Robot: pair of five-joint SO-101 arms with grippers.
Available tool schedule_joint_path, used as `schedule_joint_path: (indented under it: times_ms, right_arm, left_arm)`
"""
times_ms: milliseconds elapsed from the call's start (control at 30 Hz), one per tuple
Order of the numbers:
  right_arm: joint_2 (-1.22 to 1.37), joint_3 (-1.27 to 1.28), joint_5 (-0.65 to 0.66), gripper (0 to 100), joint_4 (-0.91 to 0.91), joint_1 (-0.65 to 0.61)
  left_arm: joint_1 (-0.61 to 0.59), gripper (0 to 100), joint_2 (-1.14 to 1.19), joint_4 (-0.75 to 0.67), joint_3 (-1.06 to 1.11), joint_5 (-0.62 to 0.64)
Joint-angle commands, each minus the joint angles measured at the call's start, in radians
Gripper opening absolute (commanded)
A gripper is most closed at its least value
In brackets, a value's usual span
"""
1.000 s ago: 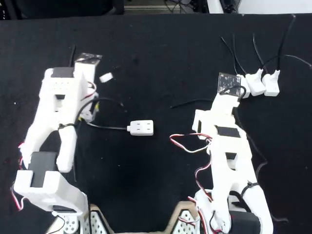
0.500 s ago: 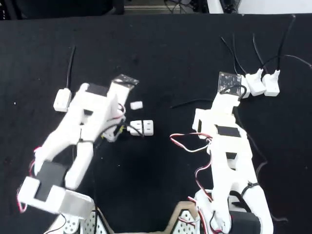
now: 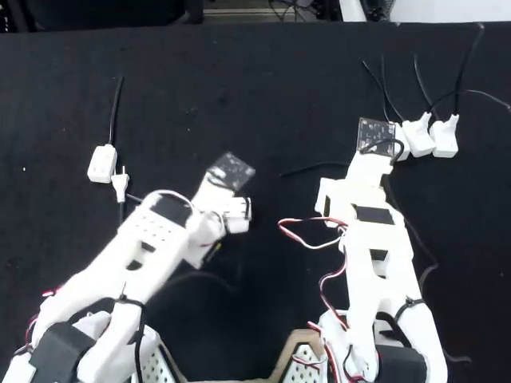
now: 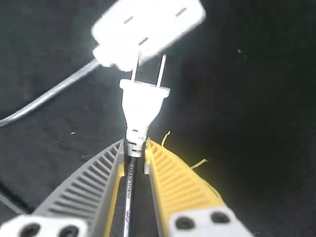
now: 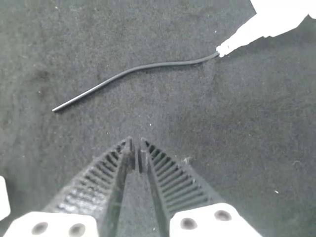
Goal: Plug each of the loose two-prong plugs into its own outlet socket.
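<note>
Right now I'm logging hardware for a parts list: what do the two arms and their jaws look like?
The left arm and right arm are white blocky shells with black motor blocks and red, white and black wires. Jaws: ribbed wedges on white mounts, the left's one grey, one yellow, the right's both dark grey.

The left arm (image 3: pixel 152 239) stretches out on a diagonal. The left fingers (image 4: pixel 165 168) pinch the tail of a plug (image 4: pixel 143 101) that juts straight beyond their tips. The right arm (image 3: pixel 371 231) reaches forward, and the right fingers (image 5: pixel 165 182) are pressed together, holding nothing.
</note>
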Motion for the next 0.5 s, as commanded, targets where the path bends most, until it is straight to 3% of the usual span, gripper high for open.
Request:
schedule_joint_path:
  times_ms: [0, 233, 467]
  right_arm:
    - [-0.033, -0.065, -0.003, 1.5, -0.021, -0.015]
    - [-0.033, -0.065, -0.003, 1.5, -0.021, -0.017]
    - [-0.033, -0.065, -0.003, 1.5, -0.021, -0.017]
  left_arm:
    - [0.036, 3, -0.031, -0.014, 0.001, 0.018]
    - [0.028, 4, -0.04, -0.009, -0.01, 0.018]
    - [0.028, 25, -0.031, -0.077, -0.019, 0.02]
